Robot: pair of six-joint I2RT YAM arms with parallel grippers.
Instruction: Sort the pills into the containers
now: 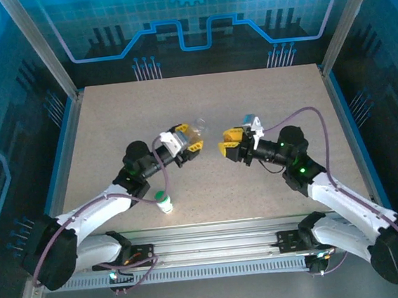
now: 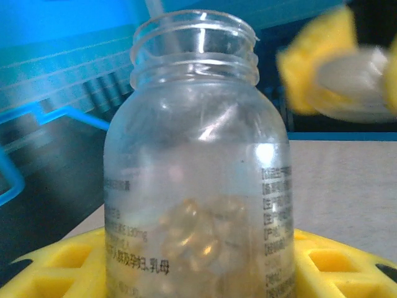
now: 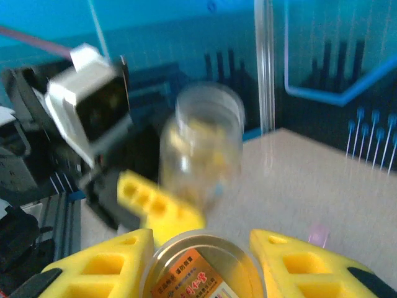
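**A:** Which step was in hand?

**B:** Nearest the bases, the white bottle (image 1: pixel 165 204) stood capped on the desk (image 1: pixel 201 96), just beside the left forearm and not held. Further out at mid-desk, the left claw (image 1: pixel 190 141) pinched the open bottle (image 2: pixel 198 174) low on its body. The mouth was bare and the pills (image 2: pixel 192 236) were pooled at the bottom. I judged the uncapping done and the sorting proper not yet begun.

**A:** And the right side?

**B:** The right claw (image 1: pixel 225 143) was pressed onto the cap (image 3: pixel 205 270), with the printed face toward its wrist camera. The cap was near the bottle's mouth but apart from it.

**A:** The pose?

**B:** Both arms reached inward from their corners with elbows bent. The wrists were turned to face each other, the claws close but not touching.

**A:** What did the next move call for?

**B:** Probably parking the cap on bare desk to free the right claw. The left would keep a firm grip, since a tipped bottle with no lid would spill.

**A:** Anything beyond?

**B:** A small pink spot (image 3: pixel 318 234) lay on the desk past the bottle, too blurred to tell pill from vial.
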